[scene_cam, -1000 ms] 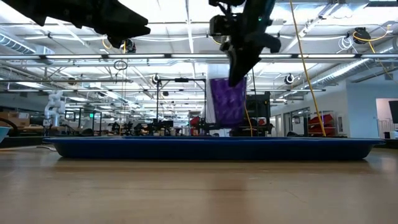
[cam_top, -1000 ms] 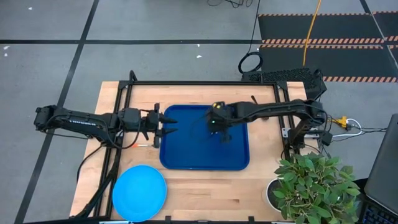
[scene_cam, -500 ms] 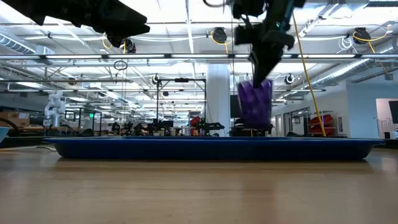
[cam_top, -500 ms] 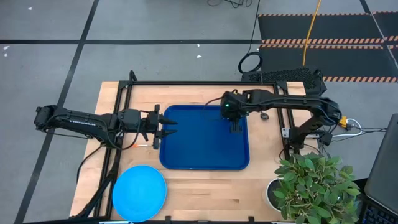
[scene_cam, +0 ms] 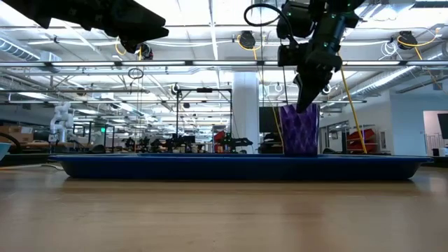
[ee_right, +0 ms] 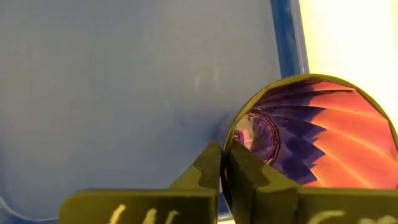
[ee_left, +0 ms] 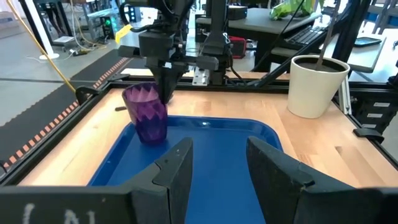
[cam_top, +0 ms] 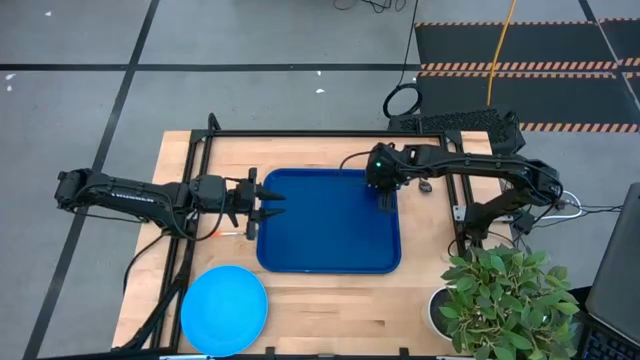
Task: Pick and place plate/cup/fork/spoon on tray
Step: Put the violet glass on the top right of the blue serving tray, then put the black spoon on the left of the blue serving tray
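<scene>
High view: the right gripper (cam_top: 387, 199), clamped on the cup's (scene_cam: 299, 129) rim, is carrying it rightward to the tray's (cam_top: 300, 250) far right corner, now lowered nearly onto the tray. The left gripper (cam_top: 268, 211) is waiting unclenched beside the tray; the plate (cam_top: 224, 309) is lying off-tray.

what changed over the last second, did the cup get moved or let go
The right gripper, shut on the rim of the small dark purple cup, carried it across the large dark-blue rectangular tray from the middle toward the tray's far right corner and lowered it; it now looks set down there, not let go. The left gripper stayed open by the tray's left edge, and the round sky-blue plate did not move.
</scene>
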Robot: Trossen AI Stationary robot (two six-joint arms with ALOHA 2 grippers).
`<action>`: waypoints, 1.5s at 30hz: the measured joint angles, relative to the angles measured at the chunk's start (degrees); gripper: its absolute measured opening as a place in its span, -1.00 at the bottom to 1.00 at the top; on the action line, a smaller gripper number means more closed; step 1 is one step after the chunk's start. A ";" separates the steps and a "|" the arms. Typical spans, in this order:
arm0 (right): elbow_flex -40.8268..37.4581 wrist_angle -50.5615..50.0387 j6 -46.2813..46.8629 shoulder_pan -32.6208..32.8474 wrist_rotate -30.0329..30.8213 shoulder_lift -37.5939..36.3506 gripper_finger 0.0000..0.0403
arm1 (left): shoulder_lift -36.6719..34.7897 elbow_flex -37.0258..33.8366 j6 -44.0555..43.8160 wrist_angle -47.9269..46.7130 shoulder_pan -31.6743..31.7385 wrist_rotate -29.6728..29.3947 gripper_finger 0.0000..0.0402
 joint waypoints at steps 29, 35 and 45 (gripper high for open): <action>-0.79 3.00 1.80 0.02 0.05 0.19 -0.53 | 0.01 0.00 -0.44 -0.37 -0.02 0.02 -0.23; -0.77 2.64 1.85 0.02 0.11 -1.51 -0.53 | 0.00 0.00 -0.48 -1.60 -0.04 0.02 -0.23; -0.21 -1.36 8.21 0.05 6.73 -13.69 -0.53 | 0.01 0.00 -0.90 -3.45 -0.02 0.10 -0.23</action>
